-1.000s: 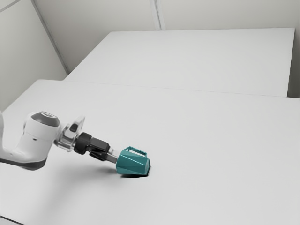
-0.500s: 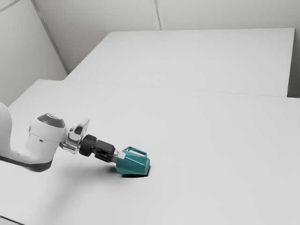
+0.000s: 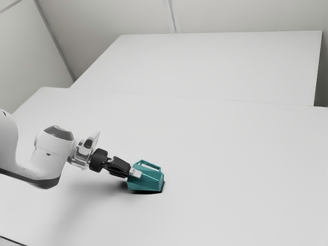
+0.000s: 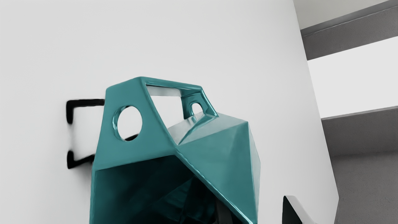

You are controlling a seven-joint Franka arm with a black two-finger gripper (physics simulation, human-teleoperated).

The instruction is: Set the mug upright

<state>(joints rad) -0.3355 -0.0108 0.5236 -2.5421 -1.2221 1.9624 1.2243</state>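
Exterior view: from where I'd be standing, the mug lies on its side on the pale, smooth table, a glossy teal thing cut in flat facets like a rough gem. Its mouth faces the exterior view's left, toward the gripper, and its base faces the exterior view's right, with a hard black shadow beneath. An angular handle loop rises from the upper side. The arm is smooth white with dark grey trim, giving way to a bright metallic joint and a matte black hand. A second plain white table stands beyond, in front of a flat pale wall.

Wrist view: the gripper is open, straddling the mug's wall. One dark finger reaches into the mouth, and the other, black with a pale grey side, sits outside with a gap between it and the teal surface. The handle's broad flat face has a smooth-edged oval hole, and a smaller hole shows farther along it. Black bracket-like marks lie on the white surface beside the handle. Faceted planes catch soft streaks of light, while the inside falls off to near black.
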